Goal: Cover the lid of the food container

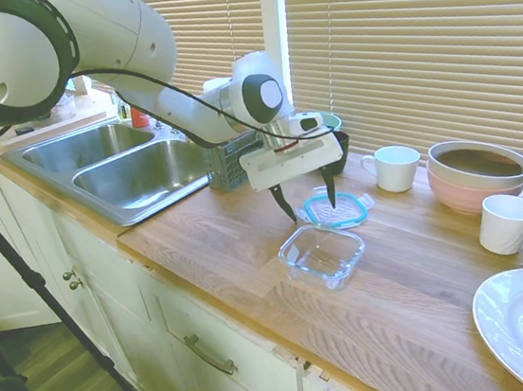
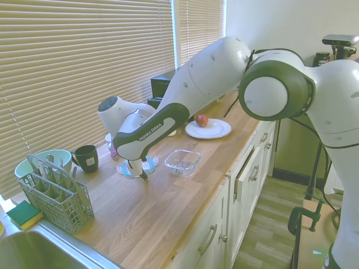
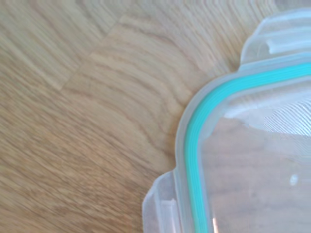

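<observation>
We see the lid [image 1: 337, 210] lying flat on the wooden table [image 1: 427, 299]. It is square and clear, with rounded corners, a teal-blue seal line running just inside its edge, and clear snap tabs sticking out from its sides. In the wrist view one rounded corner of the lid [image 3: 243, 145] and two tabs fill the frame, and the wood grain shows through the plastic.

The container [image 1: 322, 255] stands open on the table just beside the lid, at about 7 o'clock from it in the first exterior view. It is a shallow square tub of clear material with rounded corners, and nothing is inside it.

The hand [image 1: 310, 201] hangs right over the lid with its two dark fingers [image 1: 285, 204] spread apart, one at the edge of the lid and the other over its middle, and it holds nothing. We cannot tell if the fingertips touch the table.

At 2 o'clock from the lid stands a white mug [image 1: 394, 168].
</observation>
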Motion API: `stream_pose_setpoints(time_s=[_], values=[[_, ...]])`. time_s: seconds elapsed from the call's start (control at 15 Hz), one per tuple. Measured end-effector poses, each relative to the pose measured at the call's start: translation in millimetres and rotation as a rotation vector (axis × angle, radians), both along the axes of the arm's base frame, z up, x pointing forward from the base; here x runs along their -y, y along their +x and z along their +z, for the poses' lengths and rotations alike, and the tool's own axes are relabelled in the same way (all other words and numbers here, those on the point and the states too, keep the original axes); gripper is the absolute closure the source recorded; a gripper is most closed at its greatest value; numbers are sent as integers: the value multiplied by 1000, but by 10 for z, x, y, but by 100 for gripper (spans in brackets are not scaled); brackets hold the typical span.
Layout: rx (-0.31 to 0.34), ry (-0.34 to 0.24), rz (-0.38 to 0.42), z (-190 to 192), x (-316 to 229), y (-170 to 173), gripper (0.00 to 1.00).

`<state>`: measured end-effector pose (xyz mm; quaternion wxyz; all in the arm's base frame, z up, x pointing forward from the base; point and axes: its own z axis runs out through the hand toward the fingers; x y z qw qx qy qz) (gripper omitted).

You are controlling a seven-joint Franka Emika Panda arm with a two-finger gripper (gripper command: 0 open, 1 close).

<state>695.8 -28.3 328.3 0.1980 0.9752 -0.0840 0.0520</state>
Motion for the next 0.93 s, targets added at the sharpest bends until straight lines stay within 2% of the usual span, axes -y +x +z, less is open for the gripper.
stream_pose_setpoints(time_s=[0.6, 0.67, 0.93], values=[[-19, -28, 21, -45, -58, 214, 0], [-20, -29, 24, -45, -68, 236, 100], [-25, -35, 9, -46, -34, 297, 100]])
